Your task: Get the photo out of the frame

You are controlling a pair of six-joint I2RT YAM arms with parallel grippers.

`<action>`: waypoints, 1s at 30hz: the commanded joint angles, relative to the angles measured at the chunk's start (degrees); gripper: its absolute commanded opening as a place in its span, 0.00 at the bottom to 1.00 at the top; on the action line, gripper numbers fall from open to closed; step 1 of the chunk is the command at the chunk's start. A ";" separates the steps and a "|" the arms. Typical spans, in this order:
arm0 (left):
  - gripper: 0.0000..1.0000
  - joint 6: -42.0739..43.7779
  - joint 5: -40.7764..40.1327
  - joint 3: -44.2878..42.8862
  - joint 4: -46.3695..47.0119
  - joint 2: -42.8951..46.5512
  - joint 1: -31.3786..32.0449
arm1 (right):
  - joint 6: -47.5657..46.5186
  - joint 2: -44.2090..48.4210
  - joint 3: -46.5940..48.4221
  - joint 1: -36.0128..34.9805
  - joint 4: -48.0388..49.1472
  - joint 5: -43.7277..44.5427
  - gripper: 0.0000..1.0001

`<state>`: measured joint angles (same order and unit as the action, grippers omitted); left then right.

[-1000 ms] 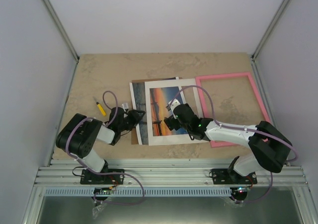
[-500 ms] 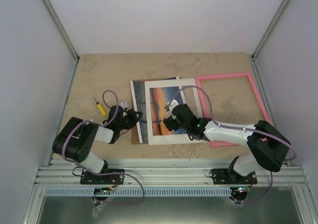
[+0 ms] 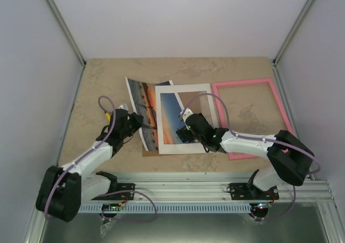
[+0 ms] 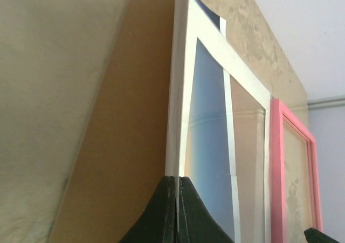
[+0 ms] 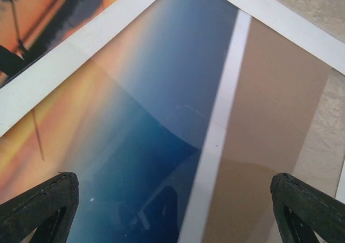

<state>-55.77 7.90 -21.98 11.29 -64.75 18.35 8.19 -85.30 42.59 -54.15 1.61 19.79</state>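
The photo [image 3: 144, 111], an orange sunset over blue water, sticks out leftward and askew from under the white mat [image 3: 186, 89]. Part of it shows through the mat's window. My left gripper [image 3: 133, 123] is shut on the photo's left edge. In the left wrist view the jaws [image 4: 178, 179] pinch the thin sheet [image 4: 207, 146]. My right gripper [image 3: 186, 132] is open above the mat's lower part, its fingers wide apart over the photo [image 5: 135, 146] in the right wrist view. The empty pink frame [image 3: 248, 83] lies flat to the right, also seen in the left wrist view [image 4: 276, 162].
A brown backing board [image 3: 146, 152] lies under the mat and photo; it shows bare through the window [image 5: 264, 119]. A small yellow object [image 3: 107, 113] lies left of my left gripper. Enclosure walls border the table on the left, right and back.
My left arm has reached out and drawn the photo leftward and turned it, so more of it lies outside the mat. My right gripper has barely moved.
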 commanded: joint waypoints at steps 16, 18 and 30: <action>0.00 6.63 -21.21 -21.30 -38.85 23.53 -0.33 | 4.37 3.93 0.83 -0.09 0.57 -2.08 0.98; 0.00 6.72 -21.05 -23.10 -38.45 23.62 -0.33 | 5.67 5.50 1.13 -0.08 0.70 -3.42 0.98; 0.00 6.47 -23.39 -33.44 -34.99 22.91 -0.33 | 16.37 13.69 2.10 7.76 1.00 -21.07 0.98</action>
<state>-49.56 -13.87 -52.86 -25.69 -42.22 18.33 18.06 -74.70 43.11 -49.93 1.45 8.95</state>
